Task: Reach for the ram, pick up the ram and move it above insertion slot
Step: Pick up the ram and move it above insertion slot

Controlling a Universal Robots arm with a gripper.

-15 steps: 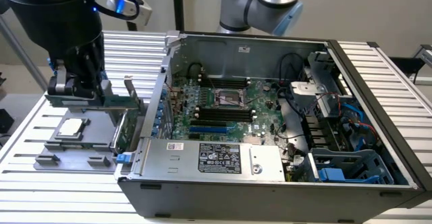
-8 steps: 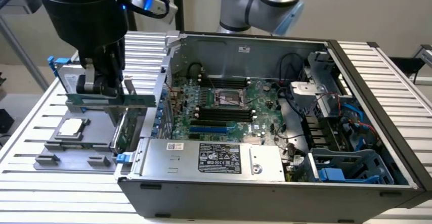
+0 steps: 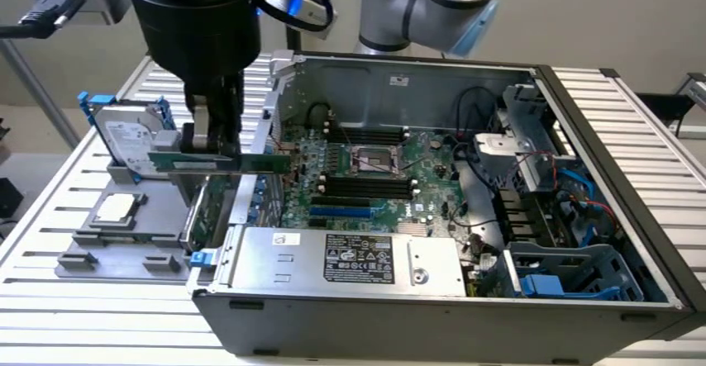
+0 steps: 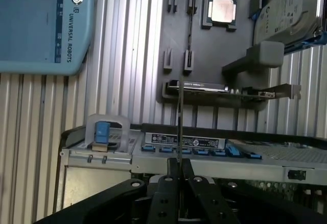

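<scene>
Gripper (image 4: pixel 179 183) clamped on the ram (image 3: pixel 221 163), stick seen edge-on running straight out from the fingertips. Held level and lifted off the grey fixture tray (image 3: pixel 66 242), long axis at right angles to the open computer case's (image 3: pixel 441 316) near-left wall, memory slots (image 3: pixel 359 186) lying toward the exterior view's right.

Work surface is a ribbed aluminium table (image 3: pixel 66 300), slats running across. Right below the gripper (image 3: pixel 210 139) sits a grey parts holder (image 3: pixel 121 242) flat on the slats, and just beside the gripper, a little way off that holder's edge, the open PC case (image 3: pixel 441 217) rests on the table too.
</scene>
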